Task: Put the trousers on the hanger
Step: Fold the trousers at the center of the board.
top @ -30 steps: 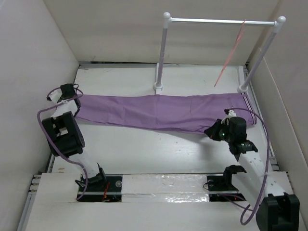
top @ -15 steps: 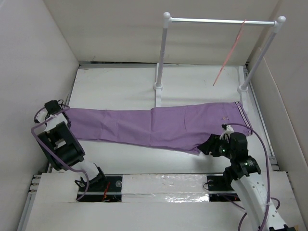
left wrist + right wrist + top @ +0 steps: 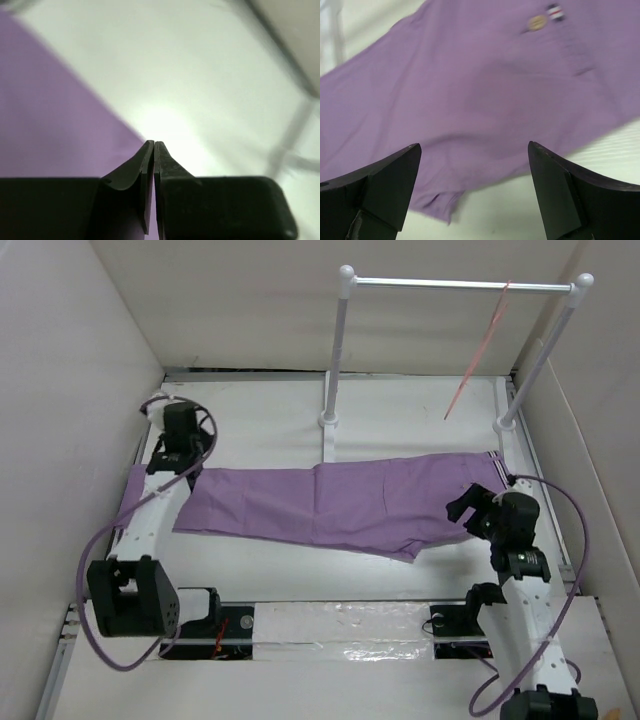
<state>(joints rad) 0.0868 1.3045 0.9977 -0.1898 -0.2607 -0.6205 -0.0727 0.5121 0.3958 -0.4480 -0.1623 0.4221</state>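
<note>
Jaws shut on nothing, the left gripper [image 3: 154, 145] has quit the leg end and the right gripper [image 3: 474, 146] gapes wide: the trousers [image 3: 330, 500] lie released, the hanger [image 3: 480, 345] untouched.

The white table [image 3: 260, 420] bears the trousers [image 3: 330, 502], apparently spread flat, and a white-posted rack [image 3: 336, 350].

From above and behind me, one camera sees the whole table [image 3: 300, 570]. My wrist cameras look closely down on the trousers [image 3: 330, 502], shared by all three.
</note>
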